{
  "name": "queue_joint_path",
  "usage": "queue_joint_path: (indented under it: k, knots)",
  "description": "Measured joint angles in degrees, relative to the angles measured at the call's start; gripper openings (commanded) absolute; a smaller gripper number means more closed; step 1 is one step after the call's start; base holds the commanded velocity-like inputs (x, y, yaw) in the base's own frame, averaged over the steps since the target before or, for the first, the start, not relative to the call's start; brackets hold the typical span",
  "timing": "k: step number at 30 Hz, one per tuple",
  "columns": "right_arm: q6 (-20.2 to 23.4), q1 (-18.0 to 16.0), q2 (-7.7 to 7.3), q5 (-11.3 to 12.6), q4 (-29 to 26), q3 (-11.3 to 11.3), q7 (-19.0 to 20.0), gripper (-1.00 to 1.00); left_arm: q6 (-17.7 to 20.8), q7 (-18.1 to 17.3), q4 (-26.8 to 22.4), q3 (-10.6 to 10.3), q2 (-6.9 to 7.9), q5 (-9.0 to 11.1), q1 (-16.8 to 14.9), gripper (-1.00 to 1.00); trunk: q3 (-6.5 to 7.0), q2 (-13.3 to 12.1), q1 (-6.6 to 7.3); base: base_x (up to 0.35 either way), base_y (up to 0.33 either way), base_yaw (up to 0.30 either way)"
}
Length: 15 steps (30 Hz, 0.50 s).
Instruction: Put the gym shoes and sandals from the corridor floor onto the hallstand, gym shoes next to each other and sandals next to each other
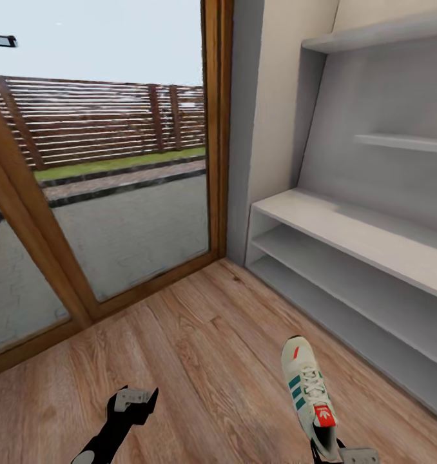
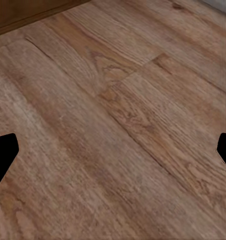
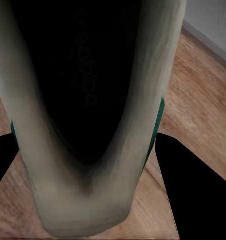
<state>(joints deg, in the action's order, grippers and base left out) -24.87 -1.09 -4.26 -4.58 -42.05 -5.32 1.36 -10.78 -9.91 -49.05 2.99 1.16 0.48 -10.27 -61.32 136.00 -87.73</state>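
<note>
One gym shoe (image 1: 305, 386), white with green stripes and a red tongue label, hangs toe-forward just above the corridor floor (image 1: 199, 348). My right gripper (image 1: 331, 448) is shut on its heel. In the right wrist view the shoe's dark opening (image 3: 88, 100) sits between the black fingers (image 3: 193, 190). My left gripper (image 1: 133, 399) hovers low over the planks and is open, its fingertips (image 2: 3, 155) spread wide over bare wood (image 2: 118, 100). The hallstand (image 1: 347, 225), a pale-grey bench with two open shelf rows, stands to the right of the shoe. The sandals are out of view.
A tall glass door in a wooden frame (image 1: 215, 129) closes the corridor ahead and to the left, with a yard and fence beyond. Staggered wall shelves (image 1: 399, 142) hang above the bench. Open floor lies between the two grippers and the door.
</note>
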Motion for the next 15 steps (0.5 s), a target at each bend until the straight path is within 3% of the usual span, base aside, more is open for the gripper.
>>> queue_joint_path:
  k: [15]
  knots:
    - [0.0,0.0,0.0,0.0,0.0,-0.17,0.0,-1.0,0.0,0.04,0.0,0.18,0.0,0.0,0.0,1.0,0.0,0.0,0.0,0.0,0.0,-0.289]
